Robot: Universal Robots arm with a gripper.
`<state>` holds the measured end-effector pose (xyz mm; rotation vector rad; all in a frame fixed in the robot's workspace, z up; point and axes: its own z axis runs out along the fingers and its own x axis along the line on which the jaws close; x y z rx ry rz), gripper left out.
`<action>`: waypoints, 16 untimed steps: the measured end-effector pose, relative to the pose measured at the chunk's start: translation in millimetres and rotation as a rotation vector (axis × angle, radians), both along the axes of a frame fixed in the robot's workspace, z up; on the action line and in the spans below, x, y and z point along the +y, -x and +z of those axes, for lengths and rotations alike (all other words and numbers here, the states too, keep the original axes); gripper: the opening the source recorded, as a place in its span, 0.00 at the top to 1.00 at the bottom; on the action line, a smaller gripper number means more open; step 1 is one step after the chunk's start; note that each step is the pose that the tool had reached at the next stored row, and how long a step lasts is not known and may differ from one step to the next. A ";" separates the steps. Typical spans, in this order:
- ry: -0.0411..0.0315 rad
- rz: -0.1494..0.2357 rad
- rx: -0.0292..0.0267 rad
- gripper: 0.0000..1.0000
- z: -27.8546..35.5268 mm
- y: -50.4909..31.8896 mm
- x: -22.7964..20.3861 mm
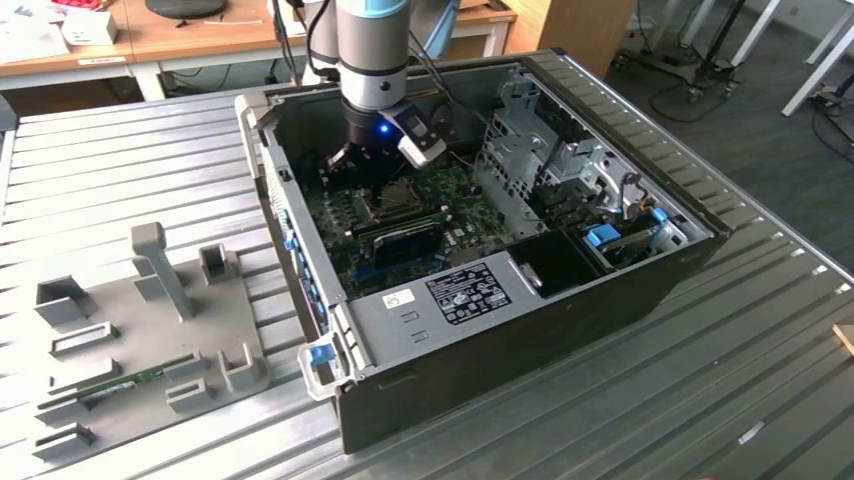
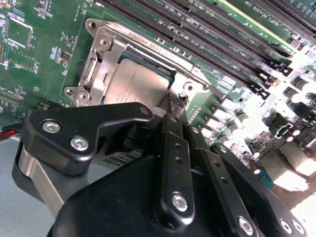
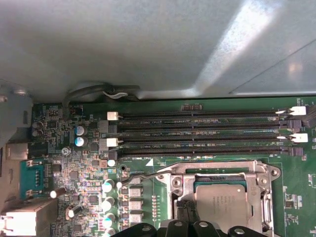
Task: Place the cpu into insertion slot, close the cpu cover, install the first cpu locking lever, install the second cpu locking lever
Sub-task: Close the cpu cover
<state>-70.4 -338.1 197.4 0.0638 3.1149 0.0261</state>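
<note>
In the exterior view my gripper point(image 1: 371, 172) reaches down into the open computer case over the insertion slot point(image 1: 395, 197) on the green motherboard point(image 1: 461, 205). The cpu point(image 2: 139, 81) lies flat in the insertion slot point(image 2: 94, 74), and the silvery cpu cover point(image 2: 109, 48) lies down around it. A thin metal locking lever point(image 2: 197, 76) runs along the socket's edge beside the memory slots. My gripper point(image 2: 176, 102) is shut, its tips at a corner of the socket beside the cpu. In the first wrist view the gripper point(image 3: 184, 211) touches the cover point(image 3: 217, 170) next to the cpu point(image 3: 224, 202).
Long black memory slots point(image 3: 197, 133) run beside the socket. The case's metal wall point(image 3: 123, 44) rises just beyond them. Drive cages point(image 1: 547, 150) and cables crowd the case on the exterior view's right. A grey parts fixture point(image 1: 147, 320) lies on the slatted table outside.
</note>
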 end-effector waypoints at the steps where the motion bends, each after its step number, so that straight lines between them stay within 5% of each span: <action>1: 0.0001 0.000 0.0001 0.89 -0.3 0.0 0.0; 16: -0.0003 0.000 -0.0002 0.89 -0.9 0.0 0.1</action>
